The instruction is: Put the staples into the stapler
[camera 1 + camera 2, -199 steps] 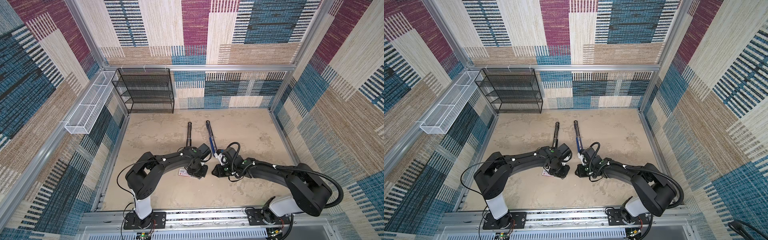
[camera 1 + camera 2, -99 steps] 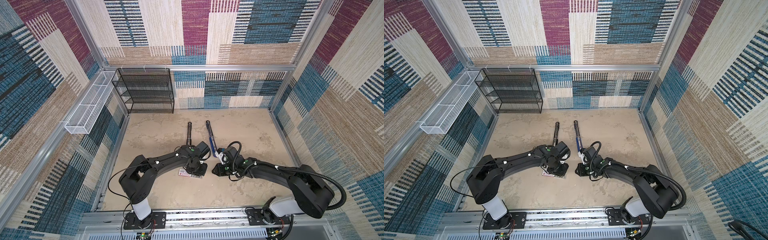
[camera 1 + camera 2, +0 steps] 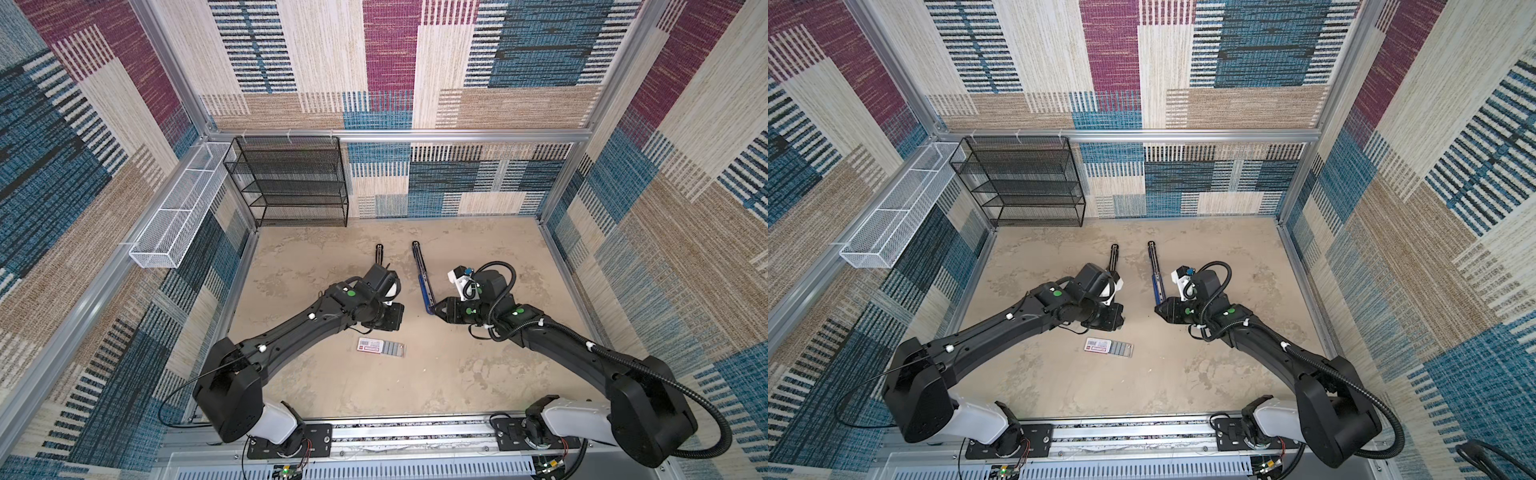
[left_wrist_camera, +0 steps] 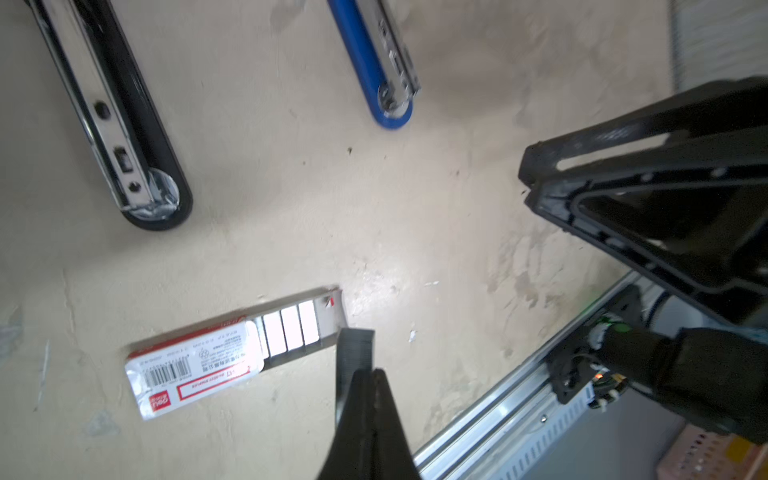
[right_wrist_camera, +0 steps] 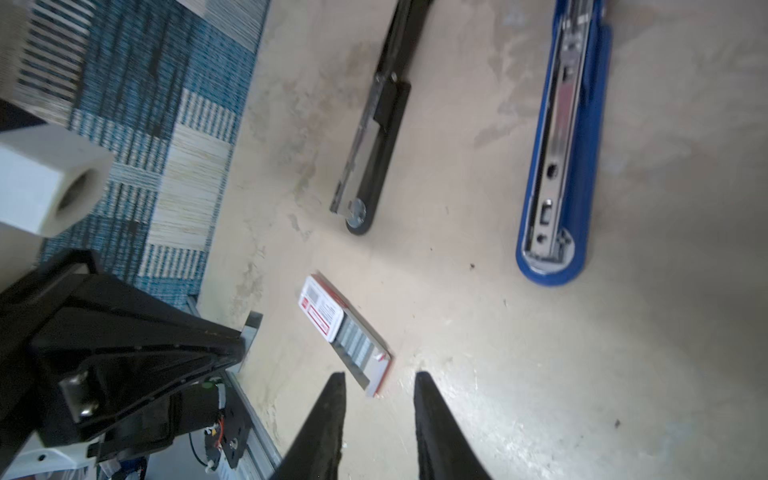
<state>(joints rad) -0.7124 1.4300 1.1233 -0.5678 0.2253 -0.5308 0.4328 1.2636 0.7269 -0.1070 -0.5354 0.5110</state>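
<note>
I'm working in a robot test cell, a lab rig rather than a room: aluminium frame [image 3: 457, 135], walls of patchwork woven panels [image 3: 390, 62], a beige tabletop [image 3: 457, 386], the left arm [image 3: 291, 332] and right arm [image 3: 561, 353] bolted to a metal rail [image 3: 415, 430] in front, a black mesh shelf [image 3: 291, 183] and a white wire basket [image 3: 178, 216].

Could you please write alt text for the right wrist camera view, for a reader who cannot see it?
The open right gripper points toward a white-and-red staple box, slid partly open to show grey staples, on a beige table. Beyond lie a black stapler and a blue stapler, both opened flat; the left gripper is close by.
</note>
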